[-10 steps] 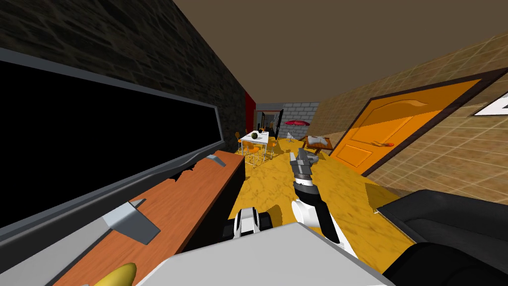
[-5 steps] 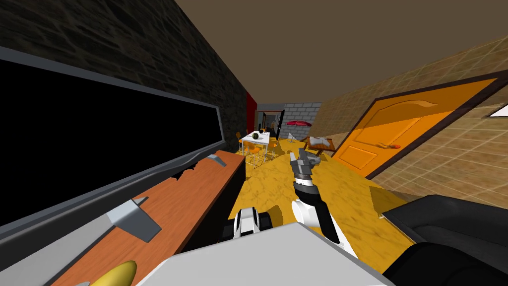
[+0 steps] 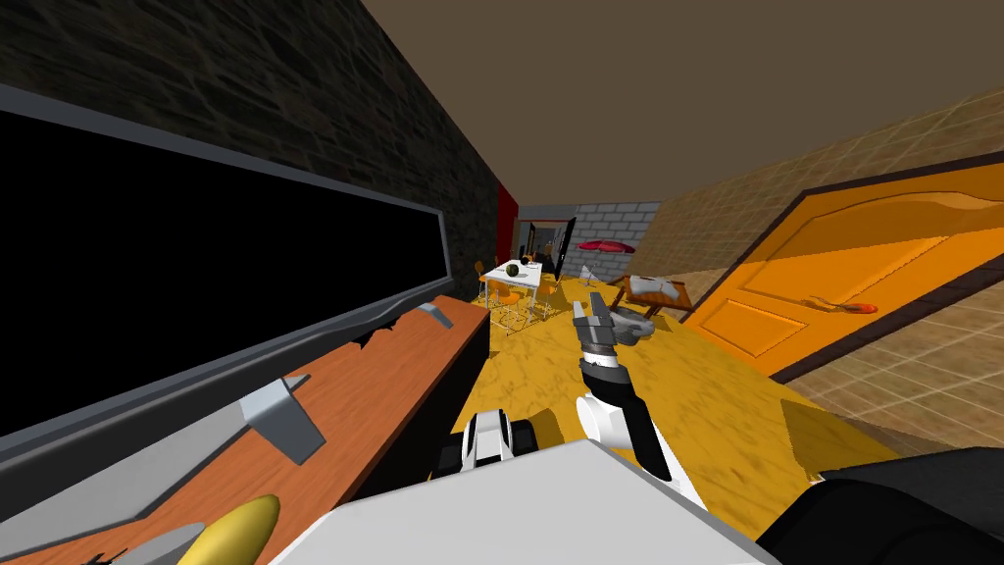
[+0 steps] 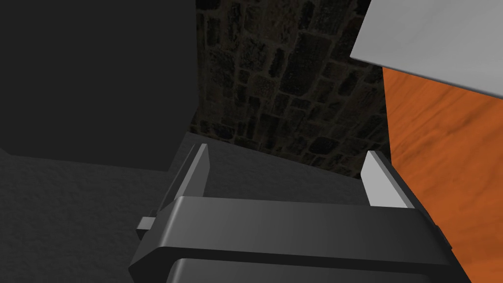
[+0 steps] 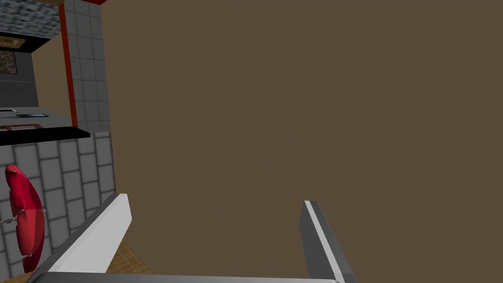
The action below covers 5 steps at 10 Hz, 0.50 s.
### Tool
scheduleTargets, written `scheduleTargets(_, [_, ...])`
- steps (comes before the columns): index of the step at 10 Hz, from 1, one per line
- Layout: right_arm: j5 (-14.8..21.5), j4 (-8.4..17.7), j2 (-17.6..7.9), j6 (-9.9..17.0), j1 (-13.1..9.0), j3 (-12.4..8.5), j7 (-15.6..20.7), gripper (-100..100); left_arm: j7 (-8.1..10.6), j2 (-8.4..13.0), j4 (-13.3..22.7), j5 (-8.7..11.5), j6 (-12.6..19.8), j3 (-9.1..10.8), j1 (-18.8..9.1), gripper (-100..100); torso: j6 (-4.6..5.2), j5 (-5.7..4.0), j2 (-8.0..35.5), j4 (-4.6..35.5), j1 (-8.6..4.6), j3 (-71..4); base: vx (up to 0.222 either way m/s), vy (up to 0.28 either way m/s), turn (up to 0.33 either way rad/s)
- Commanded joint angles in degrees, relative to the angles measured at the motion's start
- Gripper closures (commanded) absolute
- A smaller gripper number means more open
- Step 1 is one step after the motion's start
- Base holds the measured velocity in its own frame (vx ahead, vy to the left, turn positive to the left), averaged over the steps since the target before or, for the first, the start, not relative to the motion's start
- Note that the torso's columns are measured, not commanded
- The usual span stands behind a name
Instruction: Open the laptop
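Note:
Far down the room stands a small brown table [image 3: 677, 299]. A pale grey thing [image 3: 655, 288] lies on it, too small to tell whether it is the laptop. My right gripper [image 3: 592, 316] is raised in front of me over the yellow floor, well short of that table. Its fingers [image 5: 105, 231] stand open with nothing between them. My left gripper [image 4: 286, 152] hangs low by my chest beside the end of an orange-brown cabinet [image 4: 442, 162]. It is open and empty, with a dark stone wall behind it.
A long orange-brown console [image 3: 392, 373] runs along my left, carrying a big black screen [image 3: 196, 275] on grey feet [image 3: 284, 417]; a yellow object [image 3: 235, 530] lies at its near end. A white table with orange chairs [image 3: 512, 278] stands ahead. On the right are an orange door [image 3: 863, 284] and a dark sofa [image 3: 882, 510].
The whole head picture has shifted: I have turned to the left, so the door and sofa slid to the right. Both arms keep their pose.

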Motion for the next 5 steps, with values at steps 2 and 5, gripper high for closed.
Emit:
scheduleTargets(2, [0.0, 0.0, 0.0, 0.0, 0.0, 0.0, 0.0, 0, 3.77, 0.4, 2.3, -5.2, 0.8, -0.62, -3.3, -100, 0.02, 0.03, 0.1, 0.1, -0.37, 0.1, 0.062, -0.067, 0.209])
scheduleTargets(5, [0.0, 0.0, 0.0, 0.0, 0.0, 0.0, 0.0, 0, 3.77, 0.4, 3.0, -7.2, 0.8, -0.62, -3.3, -100, 0.2, -0.02, 0.3, 0.0, -0.35, 0.2, 0.008, -0.009, 0.028])
